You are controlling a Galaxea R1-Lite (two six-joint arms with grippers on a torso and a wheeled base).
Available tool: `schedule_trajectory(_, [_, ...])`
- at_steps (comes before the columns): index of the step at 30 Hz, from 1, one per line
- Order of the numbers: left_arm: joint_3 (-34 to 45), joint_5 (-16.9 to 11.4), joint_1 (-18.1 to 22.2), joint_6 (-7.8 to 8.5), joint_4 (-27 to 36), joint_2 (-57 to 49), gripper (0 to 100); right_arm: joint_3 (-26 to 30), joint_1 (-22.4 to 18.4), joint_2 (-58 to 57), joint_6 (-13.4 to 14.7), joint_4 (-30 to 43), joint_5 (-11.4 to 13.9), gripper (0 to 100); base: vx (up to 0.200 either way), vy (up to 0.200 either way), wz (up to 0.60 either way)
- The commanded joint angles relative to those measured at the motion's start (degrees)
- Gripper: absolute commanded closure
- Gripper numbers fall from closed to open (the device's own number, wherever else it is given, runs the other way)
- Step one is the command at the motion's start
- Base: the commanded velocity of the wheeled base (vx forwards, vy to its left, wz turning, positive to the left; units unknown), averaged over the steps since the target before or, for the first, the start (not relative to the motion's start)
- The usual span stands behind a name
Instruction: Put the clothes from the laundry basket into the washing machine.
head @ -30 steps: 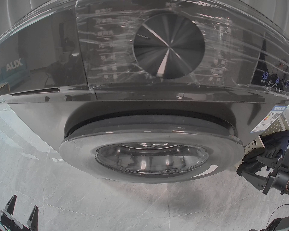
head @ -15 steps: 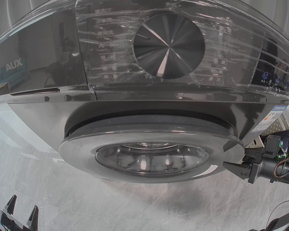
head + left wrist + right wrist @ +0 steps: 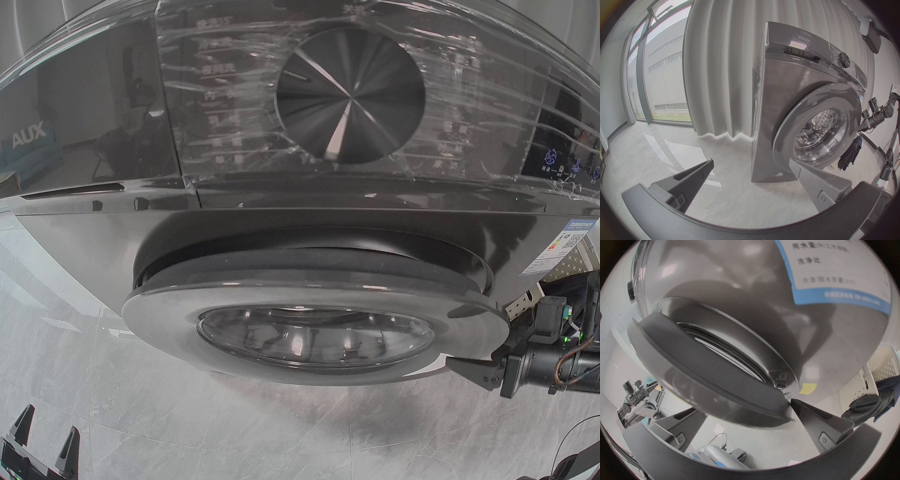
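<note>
The grey washing machine (image 3: 350, 212) stands straight ahead, its round glass door (image 3: 312, 300) a crack ajar on the right side. My right gripper (image 3: 478, 372) is at the door's right rim. In the right wrist view this gripper (image 3: 747, 408) is open, with the door's edge (image 3: 725, 387) lying between its fingers. A white perforated laundry basket (image 3: 859, 387) stands to the right of the machine, with dark clothes (image 3: 872, 402) draped over its edge. My left gripper (image 3: 50, 425) hangs low at the left, open and holding nothing; the left wrist view shows this gripper (image 3: 750, 162) facing the machine.
Pale tiled floor (image 3: 281, 425) spreads in front of the machine. White curtains (image 3: 718, 78) and a tall window (image 3: 662, 68) lie beyond the machine's left side. A sticker (image 3: 556, 247) marks the machine's right front.
My right gripper has moved left from the basket's dark clothes to the door's right rim. The door, flush before, has swung slightly outward on that side. The left arm has stayed put.
</note>
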Motion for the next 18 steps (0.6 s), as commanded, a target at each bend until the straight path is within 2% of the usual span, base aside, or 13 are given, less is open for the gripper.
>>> schedule_trajectory(1, [0.9,0.0,0.0,0.05,0.0,-0.8,0,4.7,0.9,-5.9,-0.4,1.8,0.5,0,0.000,0.000,0.00])
schedule_trajectory(6, [0.9,0.0,0.0,0.05,0.0,-0.8,0,3.8,0.8,-6.3,-0.2,2.9,-0.2,0,0.000,0.000,0.00])
schedule_trajectory(11, [0.9,0.0,0.0,-0.04,0.0,-0.8,0,0.1,-0.1,-4.6,-0.3,3.5,-0.1,0,-0.200,0.000,0.00])
schedule_trajectory(12, [0.9,0.0,0.0,-0.04,0.0,-0.8,0,0.1,0.1,-4.3,-0.3,3.5,-0.1,0,-0.200,0.000,0.00])
schedule_trajectory(18, [0.9,0.0,0.0,-0.04,0.0,-0.8,0,3.1,2.2,-4.1,-0.6,3.5,-0.1,0,0.000,0.000,0.00])
